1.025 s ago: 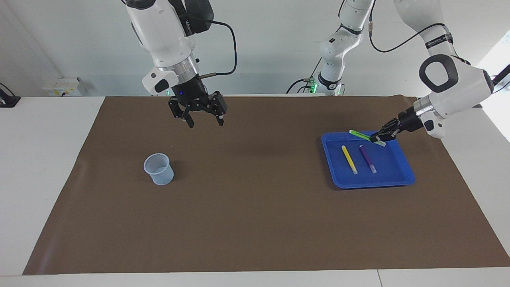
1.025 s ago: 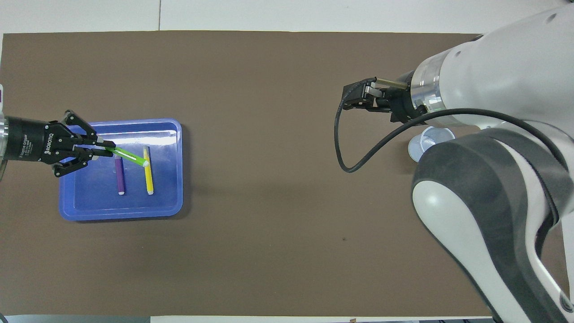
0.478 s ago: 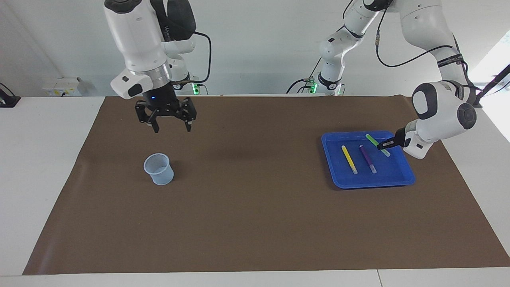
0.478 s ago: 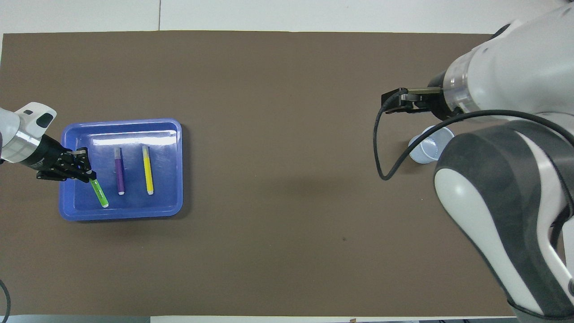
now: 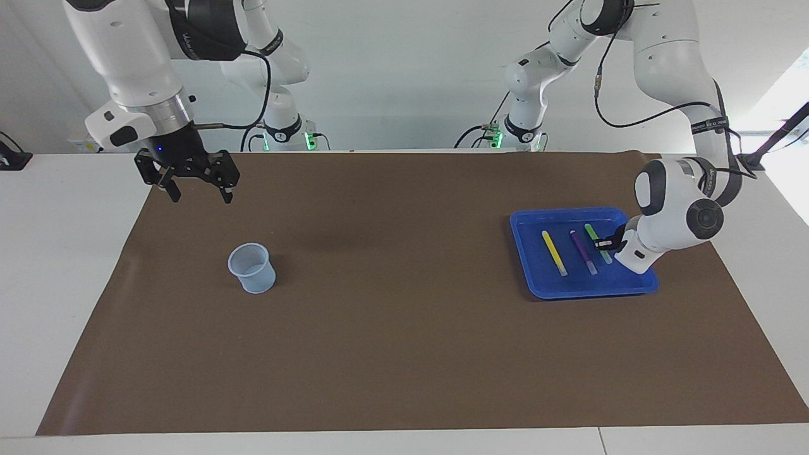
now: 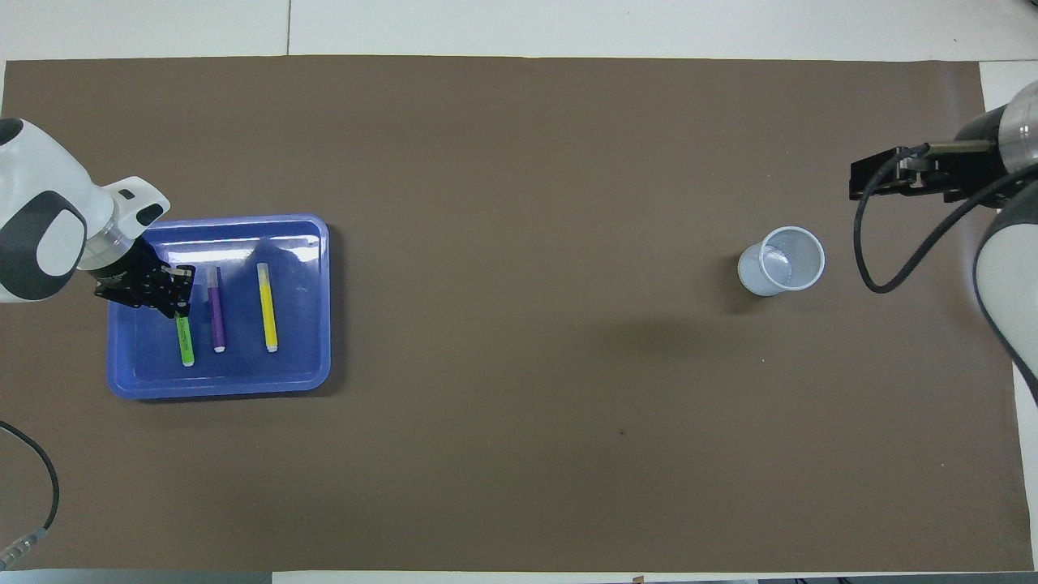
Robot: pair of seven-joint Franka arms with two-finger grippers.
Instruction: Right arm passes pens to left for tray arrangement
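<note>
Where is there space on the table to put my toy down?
The brown mat lies bare between the cup and the blue tray. The tray is crowded: yellow pen, purple pen, and green pen held by the left end effector.

Cup: a small pale-blue translucent plastic cup (image 5: 251,268) (image 6: 781,260) stands upright on the brown mat, mouth up, toward the right arm's end of the table, with nothing visible inside.
Mat: a large brown rectangular sheet (image 5: 404,328) (image 6: 519,422) lies flat and covers most of the tabletop; the cup rests on it, well in from its edges.
Table: a white tabletop (image 5: 57,253) (image 6: 568,24) shows as bare margins around the mat on every side.
Wall: a plain pale wall (image 5: 404,76) rises at the robots' end of the table.
Socket box: a white box (image 5: 101,138) sits against the wall near the right arm's end of the table.
</note>
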